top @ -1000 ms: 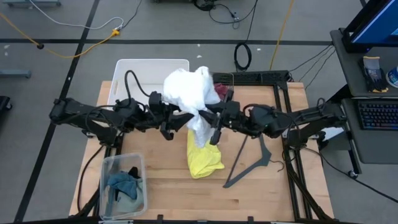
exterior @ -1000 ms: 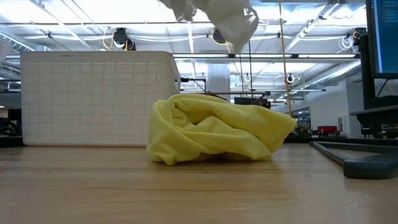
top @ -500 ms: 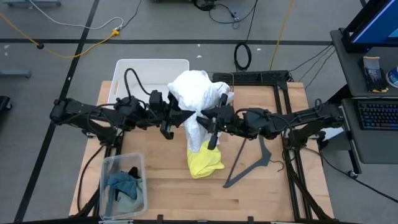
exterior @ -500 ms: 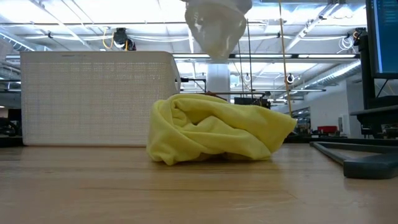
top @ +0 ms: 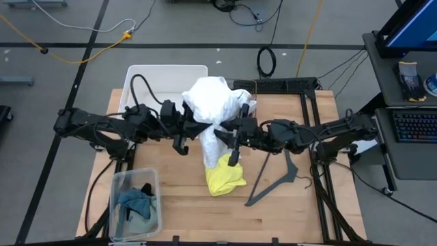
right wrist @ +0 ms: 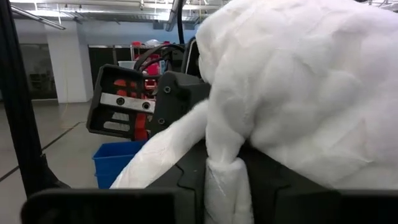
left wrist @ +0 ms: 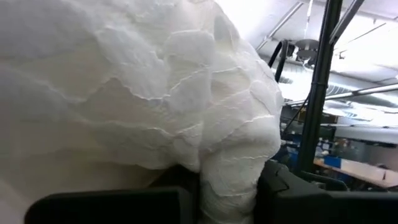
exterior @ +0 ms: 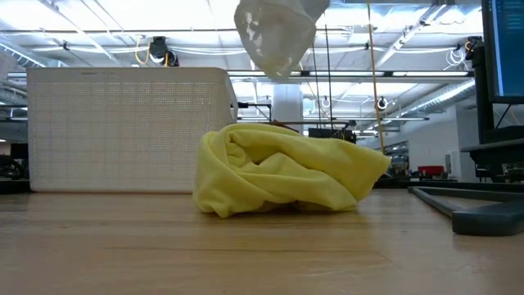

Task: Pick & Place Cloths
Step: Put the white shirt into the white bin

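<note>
The wooden bench [top: 287, 205] stands on a grey floor crossed by cables, with a white basket [top: 147, 78] at its far edge. Over its middle the left gripper [top: 193, 130] and right gripper [top: 225, 133] meet, each clenched on the white cloth [top: 215, 102], which hangs below them. Directly beneath lies the yellow cloth [top: 224, 176]; a grey hanger [top: 276, 179] lies beside it under the right arm. Only the low view shows the white cloth's tail clear above the yellow one.
</note>
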Available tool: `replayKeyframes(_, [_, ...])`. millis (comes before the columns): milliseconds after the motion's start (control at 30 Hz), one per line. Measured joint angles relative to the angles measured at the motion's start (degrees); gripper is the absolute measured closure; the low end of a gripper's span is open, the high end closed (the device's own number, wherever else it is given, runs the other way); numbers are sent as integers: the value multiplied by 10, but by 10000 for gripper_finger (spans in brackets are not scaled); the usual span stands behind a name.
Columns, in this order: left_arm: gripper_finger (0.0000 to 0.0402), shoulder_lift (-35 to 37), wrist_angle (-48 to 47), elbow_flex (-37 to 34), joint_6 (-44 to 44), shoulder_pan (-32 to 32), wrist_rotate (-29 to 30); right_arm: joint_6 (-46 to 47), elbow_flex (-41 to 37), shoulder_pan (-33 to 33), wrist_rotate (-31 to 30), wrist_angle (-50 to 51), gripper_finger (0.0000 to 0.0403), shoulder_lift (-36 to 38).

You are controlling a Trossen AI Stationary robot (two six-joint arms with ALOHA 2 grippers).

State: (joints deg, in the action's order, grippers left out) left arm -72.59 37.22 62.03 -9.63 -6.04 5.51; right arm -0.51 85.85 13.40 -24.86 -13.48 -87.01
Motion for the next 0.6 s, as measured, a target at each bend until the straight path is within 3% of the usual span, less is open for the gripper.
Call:
replayKeyframes(367, [336, 71, 19, 1, 76, 0, 11, -63, -3, 24, -3, 13, 272, -1])
replayKeyframes(600, [336, 120, 21, 1, 146, 0, 55, -63, -3, 28, -6, 30, 228, 1])
